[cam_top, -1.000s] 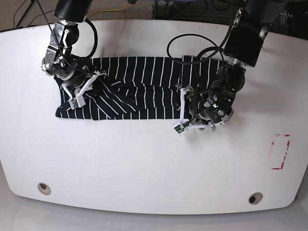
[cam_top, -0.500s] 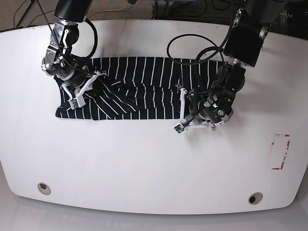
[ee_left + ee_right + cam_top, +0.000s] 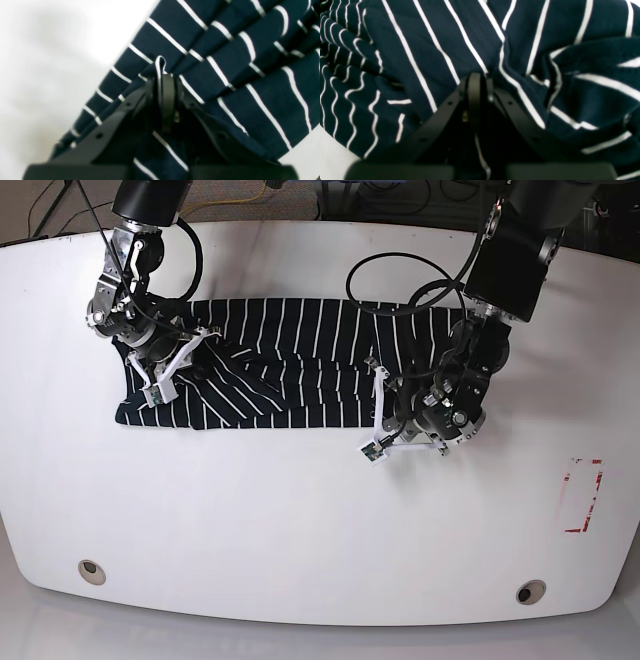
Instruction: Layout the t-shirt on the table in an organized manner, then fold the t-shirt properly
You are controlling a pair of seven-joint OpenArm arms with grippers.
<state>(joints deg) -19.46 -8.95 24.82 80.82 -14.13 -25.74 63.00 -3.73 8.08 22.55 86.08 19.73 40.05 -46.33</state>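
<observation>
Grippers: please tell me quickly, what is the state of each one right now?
Left gripper: shut on a fold of the t-shirt.
Right gripper: shut on the t-shirt.

Beyond the far edge, a black cable (image 3: 245,197) lies on grey floor (image 3: 290,198).

- base: high overhead, looks down on whole table (image 3: 300,520), both arms.
- wrist cams: very close, facing past own jaws; all share the t-shirt (image 3: 290,370) (image 3: 225,62) (image 3: 432,50).
</observation>
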